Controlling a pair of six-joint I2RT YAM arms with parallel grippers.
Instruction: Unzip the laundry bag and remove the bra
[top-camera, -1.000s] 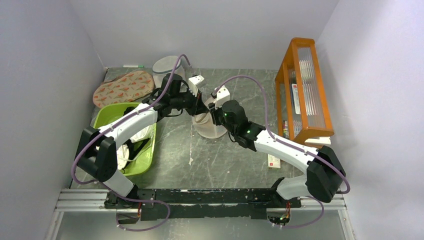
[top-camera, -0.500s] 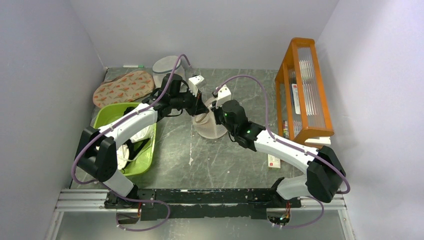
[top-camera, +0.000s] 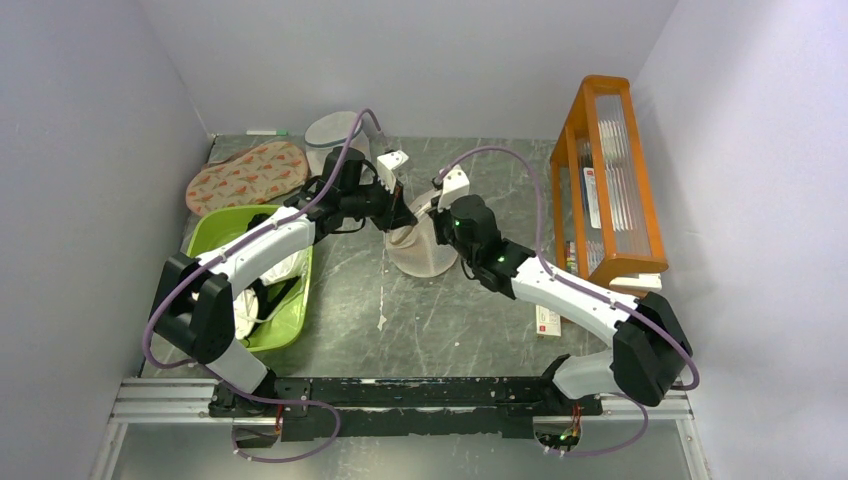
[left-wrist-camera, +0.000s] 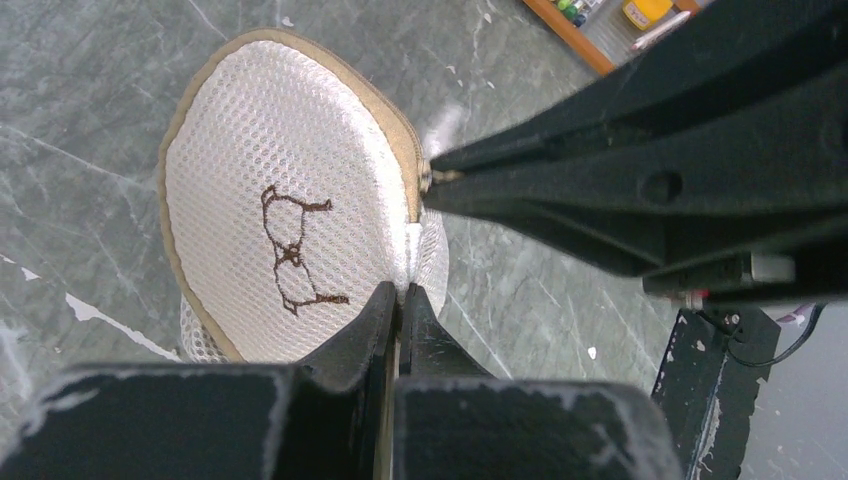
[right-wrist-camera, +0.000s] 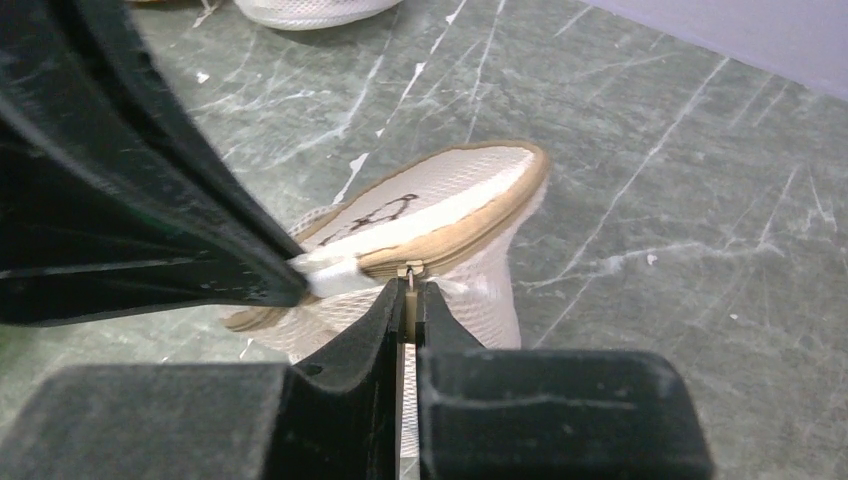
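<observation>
Grey marbled stone tabletop (top-camera: 450, 320) between plain white walls (top-camera: 420, 60), round cream mesh laundry bag (left-wrist-camera: 280, 200) mid-table, left gripper (left-wrist-camera: 400, 292) pinching its rim fabric, right gripper (right-wrist-camera: 411, 290) pinching its zip pull (right-wrist-camera: 409, 270)

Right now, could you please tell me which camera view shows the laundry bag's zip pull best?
The right wrist view: the zip pull sits centred, pinched in the right gripper at the rim of the laundry bag. The left wrist view shows only a glint of it; in the top view the arms hide it.
</observation>
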